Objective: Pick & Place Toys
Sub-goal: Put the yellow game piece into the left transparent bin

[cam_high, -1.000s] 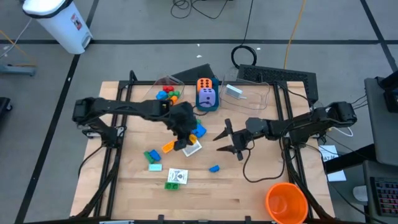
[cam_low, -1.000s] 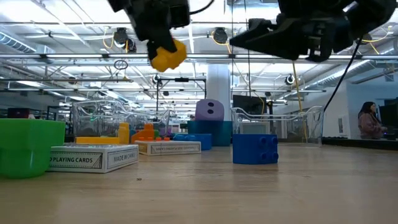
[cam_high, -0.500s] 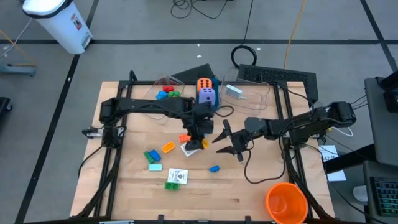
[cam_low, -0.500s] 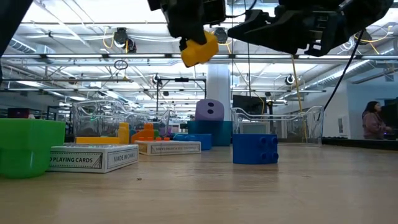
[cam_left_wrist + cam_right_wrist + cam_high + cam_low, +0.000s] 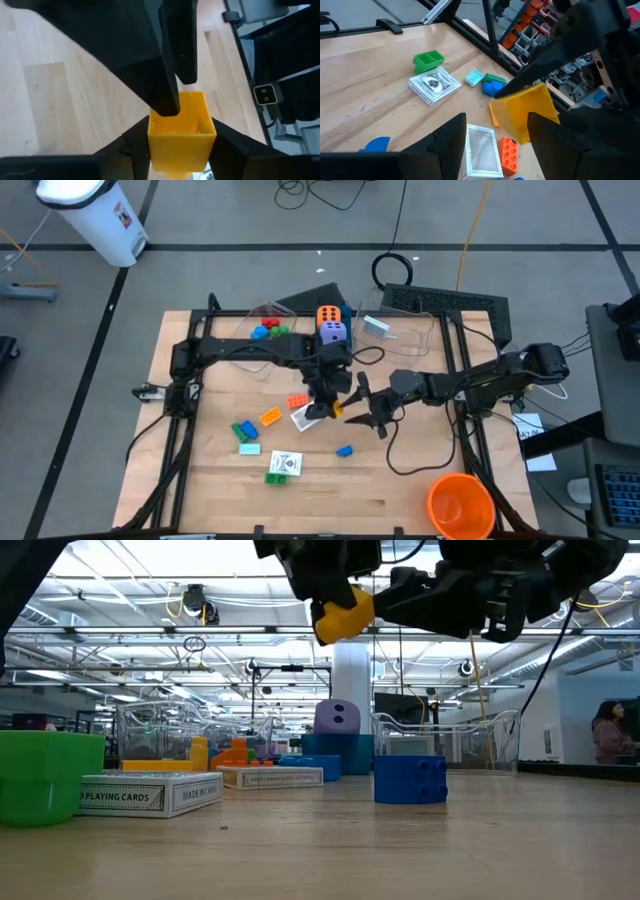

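My left gripper is shut on a yellow brick, held high over the middle of the table. My right gripper faces it from the table's right, open. In the right wrist view the brick shows just ahead of the gap between its two fingers. On the table lie a blue brick, orange bricks, a green brick, and card boxes. An orange die and a purple die sit at the far side. My left gripper pinches the yellow brick by two opposite side walls between its two fingers. The fingers slant down from the table's left. The brick is lifted clear, its hollow side showing in the left wrist view. My right gripper has one finger at the brick's far rim; I cannot tell whether it touches.
A clear tub with bricks stands at the far left, another clear tub at the far right. A big orange cup stands at the near right corner. Bare wood lies along the near edge.
My left gripper has carried the yellow brick toward the table's right, up to my right gripper, rolling a little on the way. The brick stays clear of the table.
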Robot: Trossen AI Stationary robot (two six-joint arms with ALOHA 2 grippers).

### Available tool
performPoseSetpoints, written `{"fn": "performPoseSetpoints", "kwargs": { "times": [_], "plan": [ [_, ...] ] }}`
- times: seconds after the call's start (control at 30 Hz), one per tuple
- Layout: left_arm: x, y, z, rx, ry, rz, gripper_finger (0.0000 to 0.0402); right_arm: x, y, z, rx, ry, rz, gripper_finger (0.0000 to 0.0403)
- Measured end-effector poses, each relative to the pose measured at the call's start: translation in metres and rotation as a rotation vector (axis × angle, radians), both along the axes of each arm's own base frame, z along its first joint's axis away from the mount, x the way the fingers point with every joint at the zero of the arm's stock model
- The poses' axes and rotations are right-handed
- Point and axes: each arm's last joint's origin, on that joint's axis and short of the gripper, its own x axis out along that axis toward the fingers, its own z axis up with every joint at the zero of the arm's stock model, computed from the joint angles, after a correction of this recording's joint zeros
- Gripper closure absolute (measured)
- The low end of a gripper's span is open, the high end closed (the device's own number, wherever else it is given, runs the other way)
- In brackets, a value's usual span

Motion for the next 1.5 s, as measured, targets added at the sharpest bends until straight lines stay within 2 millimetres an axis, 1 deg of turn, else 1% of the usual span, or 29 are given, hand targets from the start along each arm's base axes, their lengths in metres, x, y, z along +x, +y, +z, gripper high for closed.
{"fn": "performPoseSetpoints", "kwargs": {
  "times": [0.07, 0.23, 0.37, 0.5, 0.67, 0.7, 0.77, 0.87, 0.97, 1.03, 1.13, 1.27, 1.33, 1.43, 1.5],
  "plan": [
    [0.001, 0.001, 0.0, 0.001, -0.009, 0.003, 0.024, 0.001, 0.0, -0.001, 0.003, -0.003, 0.001, 0.0205],
    [0.003, 0.002, 0.001, 0.008, -0.036, 0.006, 0.027, 0.003, 0.0, -0.003, 0.005, -0.011, 0.002, 0.023],
    [0.003, 0.002, 0.001, 0.008, -0.037, 0.006, 0.0269, 0.003, 0.0, -0.003, 0.006, -0.011, -0.002, 0.026],
    [0.003, 0.003, 0.001, 0.01, -0.04, 0.004, 0.0232, 0.004, -0.001, -0.002, -0.004, -0.019, -0.057, 0.0303],
    [0.003, 0.005, 0.002, 0.009, -0.041, 0.007, 0.0195, 0.004, -0.002, -0.003, -0.008, -0.015, -0.075, 0.0383],
    [0.002, 0.006, 0.002, 0.007, -0.04, 0.008, 0.0191, 0.004, -0.002, -0.003, -0.01, -0.016, -0.075, 0.0391],
    [0.002, 0.008, 0.001, 0.008, -0.037, 0.012, 0.0185, 0.004, -0.002, -0.003, -0.007, -0.015, -0.077, 0.0391],
    [-0.003, 0.011, 0.008, 0.045, -0.04, 0.026, 0.0178, 0.004, -0.002, -0.003, 0.0, -0.012, -0.082, 0.0393],
    [-0.015, 0.014, 0.023, 0.125, -0.048, 0.052, 0.0179, 0.004, -0.002, -0.004, -0.003, -0.003, -0.083, 0.0398],
    [-0.023, 0.015, 0.036, 0.183, -0.066, 0.083, 0.0181, 0.004, -0.002, -0.004, -0.004, -0.001, -0.086, 0.0398],
    [-0.041, 0.015, 0.063, 0.271, -0.12, 0.127, 0.0186, 0.004, -0.004, -0.004, -0.019, -0.003, -0.134, 0.04],
    [-0.071, 0.013, 0.1, 0.394, -0.206, 0.172, 0.0193, 0.004, -0.006, -0.003, -0.035, -0.012, -0.204, 0.04],
    [-0.084, 0.01, 0.114, 0.451, -0.244, 0.188, 0.0196, 0.003, -0.008, -0.003, -0.038, -0.007, -0.216, 0.04],
    [-0.1, 0.008, 0.131, 0.505, -0.299, 0.209, 0.0203, 0.004, -0.013, -0.003, -0.006, -0.001, -0.239, 0.0401],
    [-0.108, 0.007, 0.136, 0.516, -0.332, 0.204, 0.0208, 0.004, -0.019, -0.003, 0.037, 0.007, -0.27, 0.0401]
  ]
}}
